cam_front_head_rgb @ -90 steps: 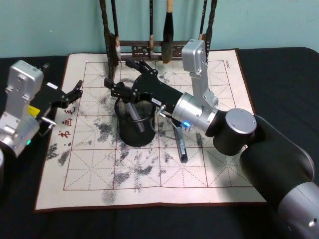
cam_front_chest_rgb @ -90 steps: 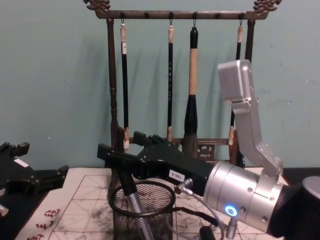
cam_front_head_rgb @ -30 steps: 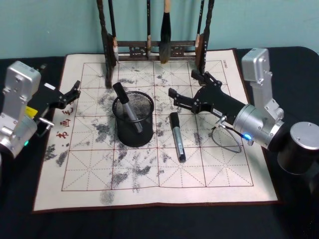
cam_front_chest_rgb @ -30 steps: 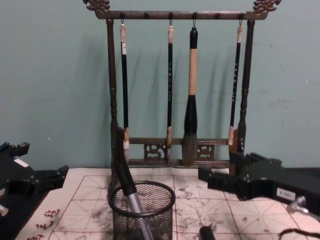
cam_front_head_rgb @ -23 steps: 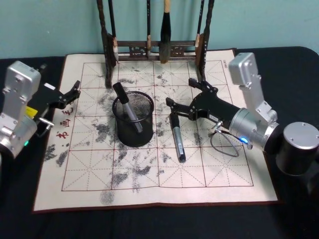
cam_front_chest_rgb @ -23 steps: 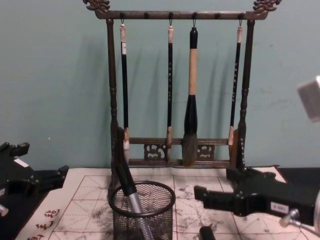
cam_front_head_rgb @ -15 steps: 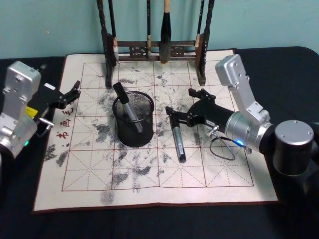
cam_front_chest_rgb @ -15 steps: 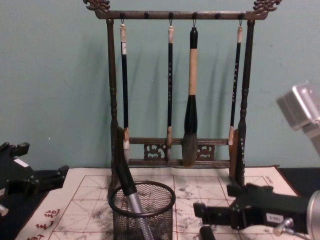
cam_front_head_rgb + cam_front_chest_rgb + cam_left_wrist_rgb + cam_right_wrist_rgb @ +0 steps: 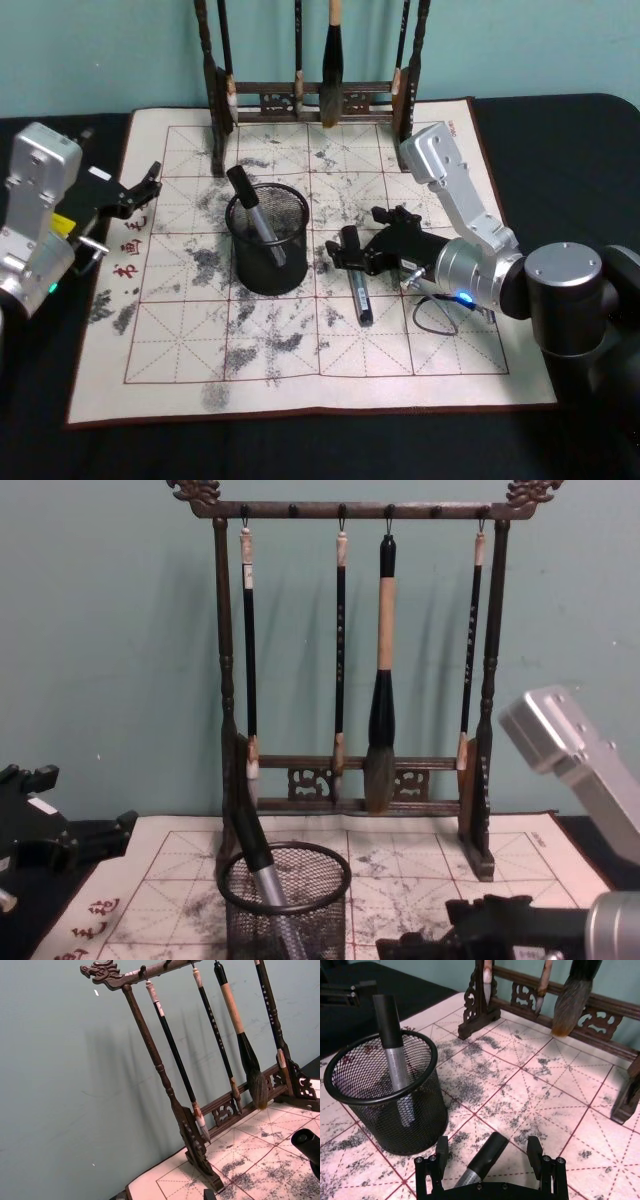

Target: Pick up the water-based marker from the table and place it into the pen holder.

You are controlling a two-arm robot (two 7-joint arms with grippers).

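The right end effector is positioned low over the calligraphy mat on the black worktop. It is released, with its 2 fingers spread on either side of the capped far end of the water-based marker. The marker is laid flat on the mat, just right of the pen holder, in which 1 other marker is leaned. The left end effector is held released at the mat's left edge, well apart. A wooden brush rack is stood at the far edge.
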